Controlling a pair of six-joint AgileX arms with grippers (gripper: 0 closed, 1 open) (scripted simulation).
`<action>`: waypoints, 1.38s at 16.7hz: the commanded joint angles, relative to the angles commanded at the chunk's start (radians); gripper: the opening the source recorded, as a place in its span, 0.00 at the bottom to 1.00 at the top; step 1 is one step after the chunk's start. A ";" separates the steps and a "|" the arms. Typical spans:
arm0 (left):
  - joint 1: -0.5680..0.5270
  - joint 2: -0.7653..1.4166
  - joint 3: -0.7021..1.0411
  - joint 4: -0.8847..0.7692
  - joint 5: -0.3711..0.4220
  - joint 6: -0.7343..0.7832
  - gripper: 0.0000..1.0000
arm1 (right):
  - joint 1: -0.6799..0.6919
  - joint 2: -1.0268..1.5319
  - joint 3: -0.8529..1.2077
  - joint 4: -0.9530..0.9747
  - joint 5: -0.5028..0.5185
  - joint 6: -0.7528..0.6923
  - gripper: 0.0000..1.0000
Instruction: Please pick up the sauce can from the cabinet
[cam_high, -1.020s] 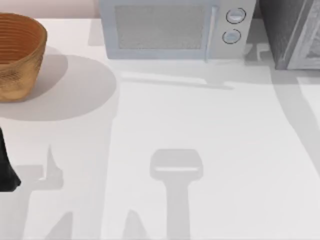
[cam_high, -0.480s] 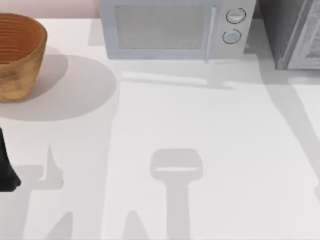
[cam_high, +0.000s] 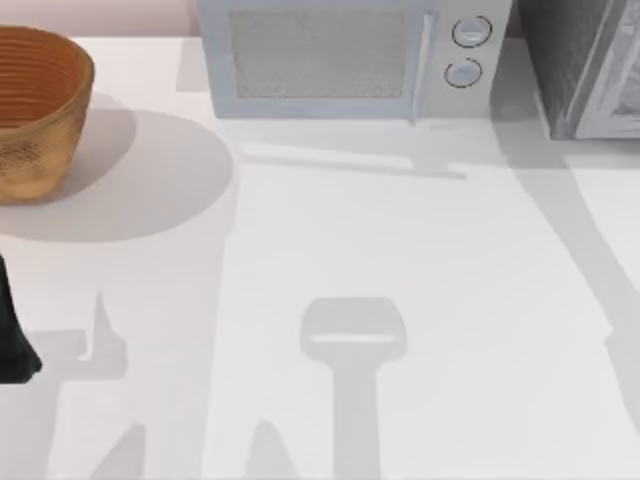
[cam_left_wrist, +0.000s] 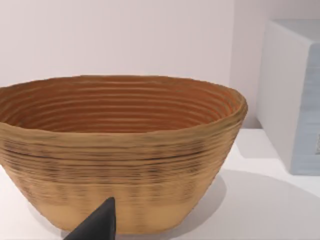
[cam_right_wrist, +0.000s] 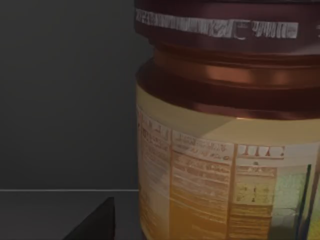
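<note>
The sauce can (cam_right_wrist: 225, 150), rigid, smooth and likely slippery, stands just ahead of the right gripper's finger (cam_right_wrist: 92, 225); a mid-label hold suits, finger spread indiscernible.

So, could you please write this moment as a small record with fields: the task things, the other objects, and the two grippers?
sauce can: upright inside a dark space, close before the right wrist camera
cabinet: top view's far right corner
microwave: back of table, centre
basket: woven, far left
left gripper: facing the basket, one dark fingertip in view
right gripper: near the can, one dark fingertip in view
</note>
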 joint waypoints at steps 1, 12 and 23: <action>0.000 0.000 0.000 0.000 0.000 0.000 1.00 | -0.005 -0.002 -0.006 -0.001 -0.002 0.000 1.00; 0.000 0.000 0.000 0.000 0.000 0.000 1.00 | -0.047 0.244 0.306 -0.061 -0.043 -0.001 1.00; 0.000 0.000 0.000 0.000 0.000 0.000 1.00 | -0.050 0.260 0.326 -0.065 -0.046 -0.001 0.55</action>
